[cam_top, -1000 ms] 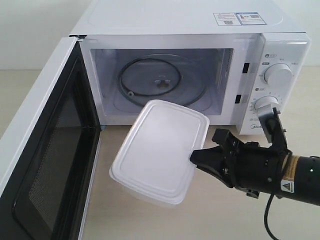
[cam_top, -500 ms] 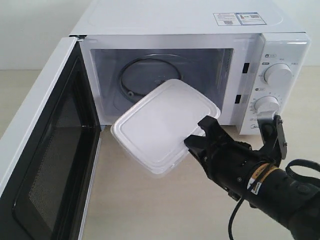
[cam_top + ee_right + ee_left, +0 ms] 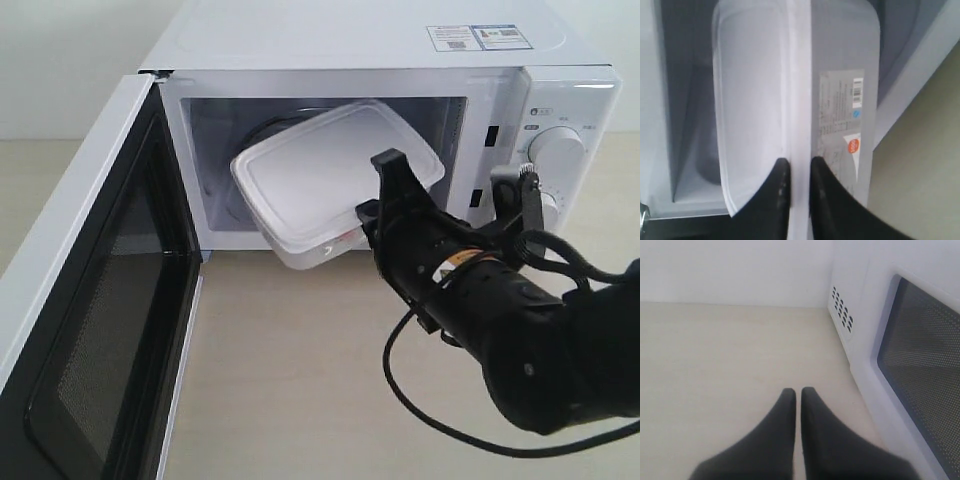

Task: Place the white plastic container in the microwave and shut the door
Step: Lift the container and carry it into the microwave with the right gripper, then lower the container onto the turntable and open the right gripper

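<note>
In the exterior view the microwave stands with its door swung wide to the left. The white plastic container hangs tilted in the mouth of the cavity, its far end inside and its near end out over the sill, clear of the floor. The right gripper holds it by the near edge. One dial shows clearly on the right-hand panel.

Only the left wrist view shows the left gripper: its jaws are pressed together on nothing, above the beige tabletop. Just beside it are the door's dark window and the vent holes.

The right wrist view shows the grip up close, with both jaws clamped on the container's lid rim. It also shows the side label with its red mark.
</note>
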